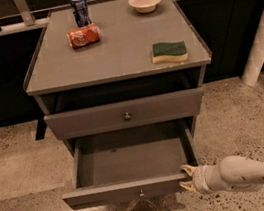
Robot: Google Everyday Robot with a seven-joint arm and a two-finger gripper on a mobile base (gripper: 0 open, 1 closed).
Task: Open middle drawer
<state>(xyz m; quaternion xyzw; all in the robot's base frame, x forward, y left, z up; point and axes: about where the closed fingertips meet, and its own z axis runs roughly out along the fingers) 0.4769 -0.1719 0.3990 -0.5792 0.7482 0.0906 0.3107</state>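
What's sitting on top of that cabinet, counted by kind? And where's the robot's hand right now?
Cans: 2 (blue can upright, red can on its side)
Bowls: 1 (white bowl)
Sponges: 1 (green-and-yellow sponge)
Total: 4
The hand is low down, at the right front corner of the pulled-out drawer.

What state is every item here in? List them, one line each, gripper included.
Blue can: upright, at the back of the cabinet top.
Red can: lying on its side, in front of the blue can.
Bowl: upright, looks empty.
Sponge: flat, green side up.
Upper drawer: shut.
Lower drawer: pulled out, nothing inside.
Gripper: at the lower drawer's front right corner.
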